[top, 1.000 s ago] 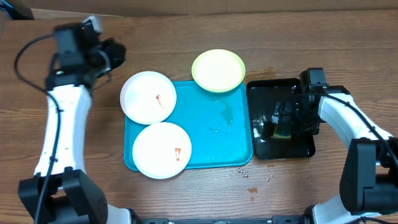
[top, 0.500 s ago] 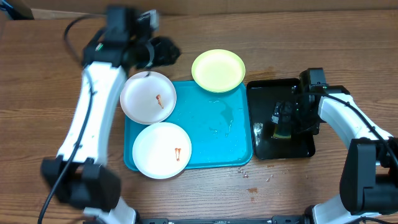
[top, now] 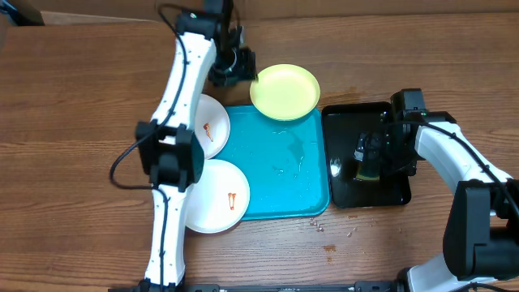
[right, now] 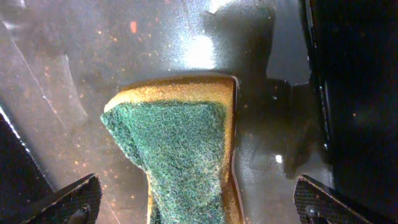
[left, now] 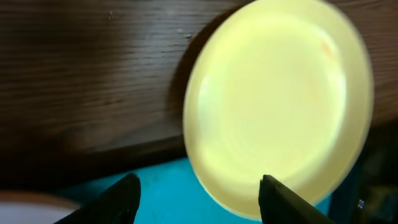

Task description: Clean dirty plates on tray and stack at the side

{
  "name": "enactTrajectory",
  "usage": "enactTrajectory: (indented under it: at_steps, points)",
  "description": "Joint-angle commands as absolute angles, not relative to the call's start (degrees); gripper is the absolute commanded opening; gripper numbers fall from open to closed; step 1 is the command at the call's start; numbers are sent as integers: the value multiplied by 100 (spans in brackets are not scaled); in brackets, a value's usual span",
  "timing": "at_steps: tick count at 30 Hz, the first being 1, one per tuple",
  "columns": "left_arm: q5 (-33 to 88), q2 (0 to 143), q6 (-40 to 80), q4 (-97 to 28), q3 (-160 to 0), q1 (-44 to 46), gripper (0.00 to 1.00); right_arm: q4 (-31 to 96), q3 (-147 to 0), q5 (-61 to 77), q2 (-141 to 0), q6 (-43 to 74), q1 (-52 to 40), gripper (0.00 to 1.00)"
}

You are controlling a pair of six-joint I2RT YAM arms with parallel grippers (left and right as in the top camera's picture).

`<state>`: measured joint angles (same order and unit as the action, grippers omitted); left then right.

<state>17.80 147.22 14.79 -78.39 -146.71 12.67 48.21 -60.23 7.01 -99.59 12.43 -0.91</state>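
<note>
The pale green-rimmed plate [top: 284,91] lies over the back edge of the turquoise tray [top: 284,182]. My left gripper [top: 233,69] is open just left of it. In the left wrist view the plate [left: 280,106] fills the right side, and the open fingers [left: 199,199] hang above the tray [left: 168,193]. Two white plates with red smears overlap the tray's left edge: one at the back [top: 212,128], one at the front [top: 220,207], both partly hidden by the left arm. My right gripper [top: 369,158] is open, straddling a sponge.
A glossy black tray [top: 389,191] sits right of the turquoise tray and holds a green-and-yellow sponge [right: 180,149], with my right fingers [right: 199,208] on either side of it. Small crumbs [top: 328,235] lie on the wood in front.
My left arm has swung from the far left of the table to the right, ending beside the pale green plate. The right arm and the plates have not moved.
</note>
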Motion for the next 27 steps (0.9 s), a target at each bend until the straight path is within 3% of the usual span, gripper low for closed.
enactTrajectory:
  at_steps: [1,5,8,9,11,19,21,27]
  points:
    - [1745,14794,1369,-7719,-14820,1323,61,4807,-6005,646,-9806,1260,-128,100]
    - [1739,14923,1372,-7572,-14818,1393,60,4807,-6005,646,-9806,1260,-128,100]
    - [1739,14949,1372,-7537,-14818,1444,47,4807,-6005,644,-9806,1260,-128,100]
    - [1697,14962,1372,-7540,-14818,1470,47,4807,-6005,644,-9806,1260,-128,100]
    - [1446,14973,1374,-7529,-14770,1531,51,4807,-6005,644,-9806,1260,-128,100]
    - [517,14973,1376,-7424,-14639,1841,53,4807,-6005,644,-9806,1260,-128,100]
    - [311,14973,1411,-7413,-14639,1879,65,4807,-6005,644,-9806,1258,-128,100]
    - [95,14973,1579,-7365,-14639,1903,63,4807,-6005,644,-9806,1260,-128,100]
